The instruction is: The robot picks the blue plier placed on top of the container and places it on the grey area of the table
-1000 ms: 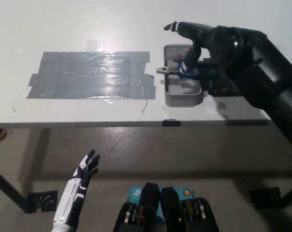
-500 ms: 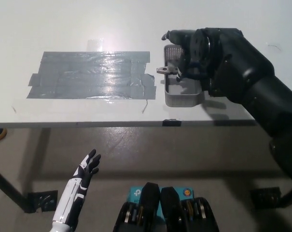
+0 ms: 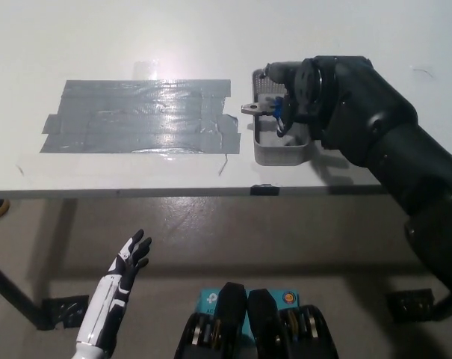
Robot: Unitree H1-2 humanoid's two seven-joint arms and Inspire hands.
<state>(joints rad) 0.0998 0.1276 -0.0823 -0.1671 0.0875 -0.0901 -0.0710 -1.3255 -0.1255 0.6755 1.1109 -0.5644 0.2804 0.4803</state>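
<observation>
Only a little text and a brand can be read here. A blue card or box (image 3: 211,301) at the bottom edge, partly hidden, carries the TP-Link logo, the letters AC and a round orange-ringed emblem (image 3: 288,298), but the rest is too small and too covered to make out.

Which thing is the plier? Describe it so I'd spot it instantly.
On the white table, right of the grey taped area, sits a small grey container. The plier lies across its rim under the black right hand: blue handles, metal jaws poking left.
</observation>
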